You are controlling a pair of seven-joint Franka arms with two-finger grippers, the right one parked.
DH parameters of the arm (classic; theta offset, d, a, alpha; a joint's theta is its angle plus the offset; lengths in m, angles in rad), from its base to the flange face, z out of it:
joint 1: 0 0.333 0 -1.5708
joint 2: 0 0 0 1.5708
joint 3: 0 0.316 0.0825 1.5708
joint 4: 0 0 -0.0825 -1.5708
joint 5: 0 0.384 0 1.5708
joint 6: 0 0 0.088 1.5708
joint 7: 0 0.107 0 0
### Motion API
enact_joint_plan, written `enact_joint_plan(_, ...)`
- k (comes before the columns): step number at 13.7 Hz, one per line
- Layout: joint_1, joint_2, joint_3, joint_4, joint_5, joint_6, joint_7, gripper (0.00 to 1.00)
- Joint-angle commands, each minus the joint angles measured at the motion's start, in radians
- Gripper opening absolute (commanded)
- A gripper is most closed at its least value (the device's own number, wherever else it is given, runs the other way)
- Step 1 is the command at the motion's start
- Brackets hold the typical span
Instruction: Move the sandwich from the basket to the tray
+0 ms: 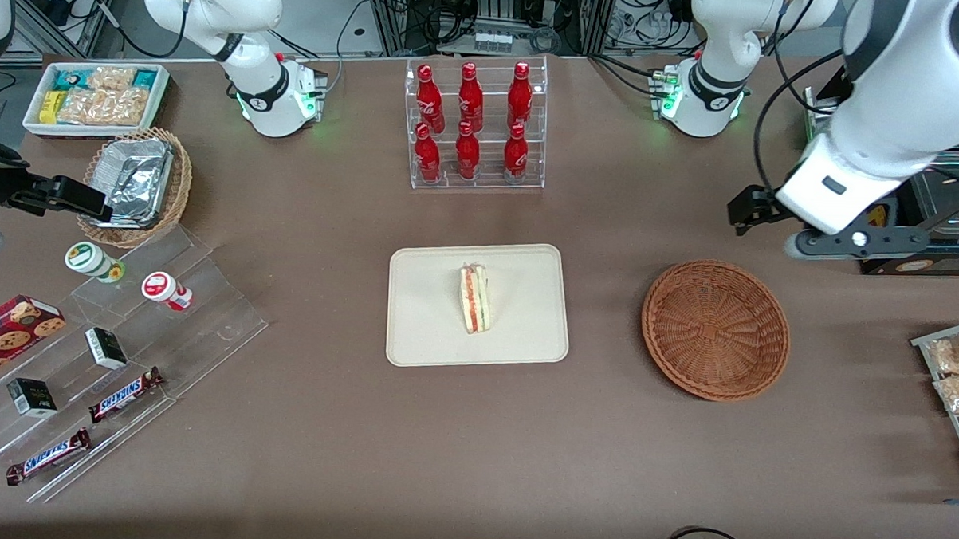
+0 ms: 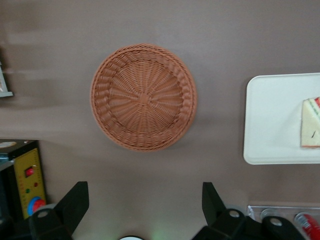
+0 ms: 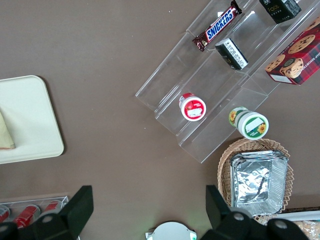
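End effector (image 2: 145, 207) hangs wide open above bare table near empty basket (image 2: 143, 97); sandwich (image 1: 475, 298) on tray (image 1: 430, 316).

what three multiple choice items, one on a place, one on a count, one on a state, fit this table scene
1. Where is the triangular wrapped sandwich?
A. on the cream rectangular tray
B. in the reddish-brown wicker basket
C. on the bare table

2. How many red bottles stand in the clear rack?
A. four
B. six
C. eight

3. How is the left arm's gripper?
A. shut on the sandwich
B. open, holding nothing
C. shut on the basket rim

Answers: 1 A, it lies on the tray; 2 B, two rows of three; 3 B, fingers apart above the table beside the basket.
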Motion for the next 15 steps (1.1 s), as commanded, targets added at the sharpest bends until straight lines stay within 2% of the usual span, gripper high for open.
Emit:
enact_joint_plan(1,0.051,-0.041,-0.008,-0.025,-0.004,-0.011,0.082,1.0)
enact_joint_plan(4,0.075,-0.031,-0.008,-0.008,-0.008,-0.001,0.086,1.0)
enact_joint_plan(10,0.068,-0.042,0.083,0.009,-0.011,-0.012,0.173,1.0)
enact_joint_plan(15,0.069,-0.035,0.095,0.041,-0.014,-0.023,0.173,1.0)
